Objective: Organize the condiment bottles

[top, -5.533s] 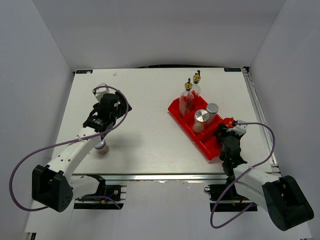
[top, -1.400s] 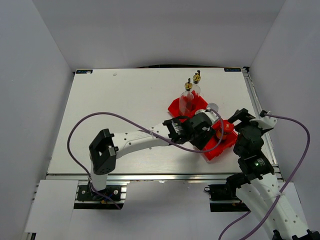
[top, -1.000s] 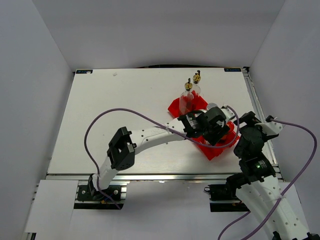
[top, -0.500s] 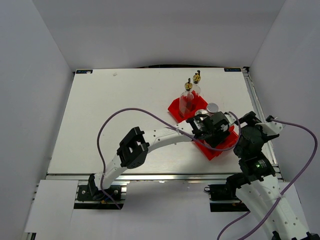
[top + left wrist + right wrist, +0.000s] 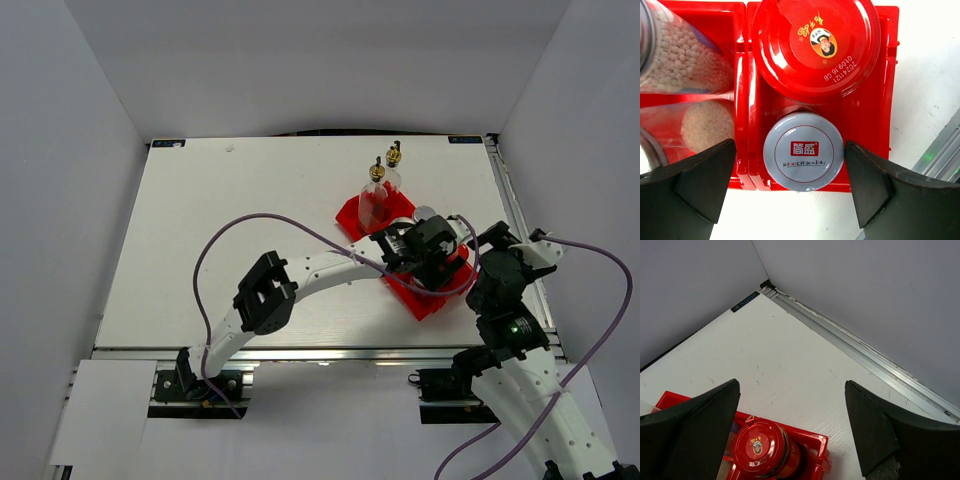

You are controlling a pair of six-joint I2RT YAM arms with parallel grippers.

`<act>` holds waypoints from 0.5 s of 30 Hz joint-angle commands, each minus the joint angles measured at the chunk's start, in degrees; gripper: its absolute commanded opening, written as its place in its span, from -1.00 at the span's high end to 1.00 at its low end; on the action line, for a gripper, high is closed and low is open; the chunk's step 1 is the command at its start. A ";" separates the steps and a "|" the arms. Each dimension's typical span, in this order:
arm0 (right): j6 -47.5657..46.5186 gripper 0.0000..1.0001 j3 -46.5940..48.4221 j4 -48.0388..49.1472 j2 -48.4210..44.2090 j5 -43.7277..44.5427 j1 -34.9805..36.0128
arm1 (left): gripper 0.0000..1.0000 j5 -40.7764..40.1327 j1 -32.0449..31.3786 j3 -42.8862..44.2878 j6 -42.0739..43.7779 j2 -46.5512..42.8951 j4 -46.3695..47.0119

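Shaker: the round silver-lidded glass shaker [image 5: 803, 151] stands in the end compartment of the red divided plastic bin [image 5: 872, 120], just beside the brown jar with the red lid [image 5: 815, 45].
Left fingers: the left arm's black fingers [image 5: 700, 185] are spread, one on each side of the shaker, gripping nothing (a clear gap on one side, the other close to the lid).
Right fingers: the right arm's fingers [image 5: 695, 425] are spread and empty, hovering over the white desk [image 5: 790, 355] near the bin's end.
Nearer arm: the left.
Axis: the shaker's long axis is vertical, lid pointing straight up at the left wrist camera.
Coming move (a judgement): a withdrawal straight up along that axis would clear both lids.
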 commanded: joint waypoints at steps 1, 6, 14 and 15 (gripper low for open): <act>-0.77 -0.79 1.56 2.18 0.77 0.02 -0.09 | -0.97 -1.39 0.27 2.32 1.31 -5.48 0.30; 0.72 -0.79 1.82 0.96 1.12 0.98 -0.09 | -0.96 -1.83 0.18 1.88 1.40 -10.75 -1.37; 3.89 -0.79 6.29 -5.19 9.29 1.78 -3.33 | -0.96 -17.27 1.67 -12.32 -2.81 -29.10 -1.12; 4.33 -0.79 6.83 -6.59 10.69 -0.75 -4.56 | -0.96 -21.04 3.24 -20.10 -5.60 -35.39 1.24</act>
